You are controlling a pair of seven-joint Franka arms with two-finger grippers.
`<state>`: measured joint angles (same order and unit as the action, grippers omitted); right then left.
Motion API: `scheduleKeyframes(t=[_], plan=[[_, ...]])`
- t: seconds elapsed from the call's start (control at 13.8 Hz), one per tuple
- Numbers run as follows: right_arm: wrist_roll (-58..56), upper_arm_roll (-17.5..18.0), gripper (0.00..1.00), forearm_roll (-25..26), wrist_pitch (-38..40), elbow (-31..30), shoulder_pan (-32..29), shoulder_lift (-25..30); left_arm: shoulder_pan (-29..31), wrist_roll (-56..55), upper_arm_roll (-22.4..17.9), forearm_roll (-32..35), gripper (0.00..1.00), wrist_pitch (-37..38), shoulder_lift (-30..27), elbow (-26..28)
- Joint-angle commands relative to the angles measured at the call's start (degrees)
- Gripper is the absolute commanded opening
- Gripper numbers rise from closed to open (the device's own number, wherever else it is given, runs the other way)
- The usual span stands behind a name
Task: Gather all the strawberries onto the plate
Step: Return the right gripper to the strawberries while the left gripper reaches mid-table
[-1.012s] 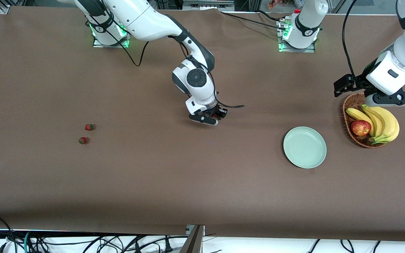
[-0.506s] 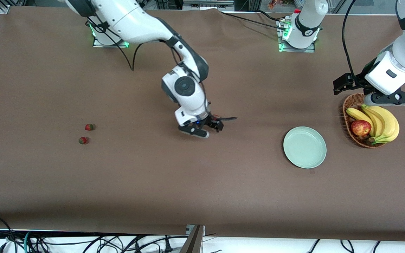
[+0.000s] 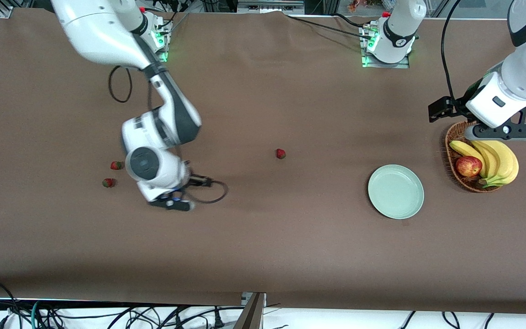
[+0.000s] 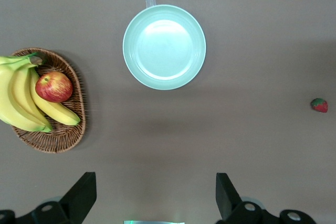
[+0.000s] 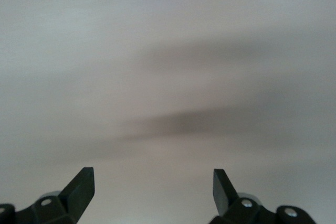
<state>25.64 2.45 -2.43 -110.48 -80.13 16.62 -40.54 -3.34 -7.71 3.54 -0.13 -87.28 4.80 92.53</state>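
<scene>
Two strawberries (image 3: 117,165) (image 3: 107,183) lie close together toward the right arm's end of the table. A third strawberry (image 3: 281,154) (image 4: 318,105) lies alone on the cloth mid-table. The pale green plate (image 3: 396,191) (image 4: 164,46) sits empty toward the left arm's end. My right gripper (image 3: 171,204) (image 5: 152,179) is open over bare cloth, beside the pair on the plate's side, with nothing between its fingers. My left gripper (image 3: 502,132) (image 4: 155,187) hangs open and empty over the basket's edge.
A wicker basket (image 3: 454,137) (image 4: 63,140) beside the plate holds bananas (image 3: 496,160) (image 4: 21,98) and a red apple (image 3: 468,166) (image 4: 54,86). A black cable (image 3: 208,192) loops off the right wrist. Brown cloth covers the table.
My right gripper opened and left a strawberry lying mid-table, then swung toward the right arm's end, arriving beside the two other berries. The left arm barely shifted.
</scene>
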Motion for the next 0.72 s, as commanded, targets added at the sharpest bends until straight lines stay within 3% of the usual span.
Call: scheduleKeyframes(t=[0.0, 0.14, 0.36, 0.65], plan=[[-9.3, -1.3, 1.0, 0.6, 4.6, -1.3, -5.1, 0.7, -1.2, 0.1, 1.7, -1.8, 1.0, 0.9, 4.2, -0.9], [-16.3, -5.9, 1.0, 0.9, 5.6, -2.3, -5.5, 0.6, -2.4, -0.6, 3.8, -3.6, 1.0, -0.7, 8.5, -0.9], [-23.1, -10.6, 1.0, 0.8, 5.0, -4.8, -5.9, 0.5, -5.8, -6.8, 7.0, -4.2, 1.0, -10.2, 13.1, 1.3], [-26.8, -12.9, 1.0, 0.5, 4.7, -8.9, -6.5, 0.8, -13.8, -24.1, 7.1, -4.2, 1.0, -19.0, 18.8, 1.3]])
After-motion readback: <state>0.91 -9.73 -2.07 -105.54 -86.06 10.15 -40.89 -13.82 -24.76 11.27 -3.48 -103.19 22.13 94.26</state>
